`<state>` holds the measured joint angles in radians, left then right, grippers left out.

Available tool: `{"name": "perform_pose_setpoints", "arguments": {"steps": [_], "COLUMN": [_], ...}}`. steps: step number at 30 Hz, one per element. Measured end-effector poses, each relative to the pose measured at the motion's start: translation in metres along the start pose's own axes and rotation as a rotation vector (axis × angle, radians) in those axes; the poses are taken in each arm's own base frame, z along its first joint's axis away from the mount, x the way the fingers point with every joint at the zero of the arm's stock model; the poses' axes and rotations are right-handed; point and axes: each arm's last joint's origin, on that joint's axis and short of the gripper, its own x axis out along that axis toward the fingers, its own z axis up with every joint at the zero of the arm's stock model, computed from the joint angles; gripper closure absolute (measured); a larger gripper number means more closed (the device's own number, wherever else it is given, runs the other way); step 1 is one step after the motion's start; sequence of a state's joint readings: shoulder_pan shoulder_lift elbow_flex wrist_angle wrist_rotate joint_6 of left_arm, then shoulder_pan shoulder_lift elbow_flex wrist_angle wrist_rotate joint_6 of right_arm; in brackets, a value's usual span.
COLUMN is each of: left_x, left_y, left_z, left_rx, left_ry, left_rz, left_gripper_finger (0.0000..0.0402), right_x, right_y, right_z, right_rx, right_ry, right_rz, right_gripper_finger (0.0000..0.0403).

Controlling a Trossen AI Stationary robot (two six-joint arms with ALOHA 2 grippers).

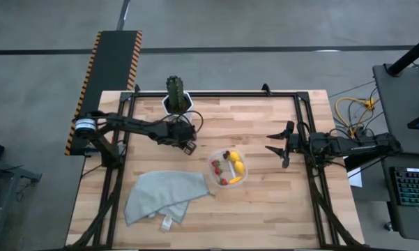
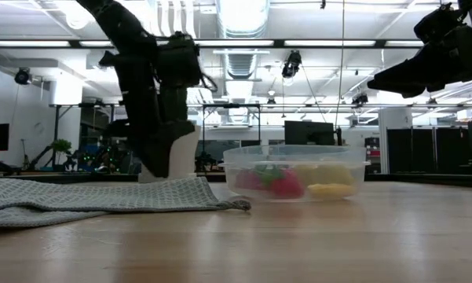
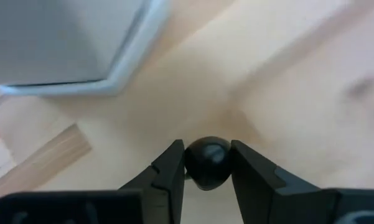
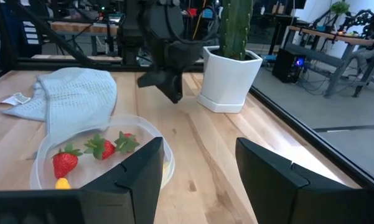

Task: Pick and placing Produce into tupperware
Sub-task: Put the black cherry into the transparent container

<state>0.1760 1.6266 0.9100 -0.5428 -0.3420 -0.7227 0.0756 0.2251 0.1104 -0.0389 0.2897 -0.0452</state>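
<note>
We see the left pincer (image 3: pixel 206 165) clamped on a small dark berry (image 3: pixel 206 160) low over the counter (image 1: pixel 265 202) beside the cactus pot (image 1: pixel 176 103), while the right pincer (image 1: pixel 275 144) waits open near the clear tupperware (image 1: pixel 228 168) holding strawberries (image 4: pixel 65 163) and lemons (image 1: pixel 238 166).

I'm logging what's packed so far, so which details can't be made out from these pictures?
- Clear plastic tub, high view: the fruit inside is too small to show fine detail.
- Same tub, low view: its cloudy wall blurs the fruit.
- Same tub, right wrist view: the right hand covers its near side.
- Small dark round berry, left wrist view: the left hand grips it, hiding its sides.
</note>
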Motion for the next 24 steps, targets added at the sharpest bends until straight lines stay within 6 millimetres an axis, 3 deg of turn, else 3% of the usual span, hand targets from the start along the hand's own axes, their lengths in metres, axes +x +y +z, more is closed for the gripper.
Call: {"name": "perform_pose_setpoints", "arguments": {"steps": [16,24], "left_x": [-0.082,-0.108], "left_y": [-0.058,-0.085], "left_z": [0.026,0.036], "left_rx": [0.247,0.34], "left_ry": [-0.146,-0.27], "left_rz": [-0.308,-0.435], "left_gripper_finger": [0.0316,0.0316], "right_x": [0.0,0.0], "right_y": [0.0,0.0], "right_z": [0.002,0.002], "right_rx": [0.002,0.006], "right_ry": [-0.019,-0.022], "right_rz": [-0.002,-0.001], "right_gripper_finger": [0.0209,0.0209]}}
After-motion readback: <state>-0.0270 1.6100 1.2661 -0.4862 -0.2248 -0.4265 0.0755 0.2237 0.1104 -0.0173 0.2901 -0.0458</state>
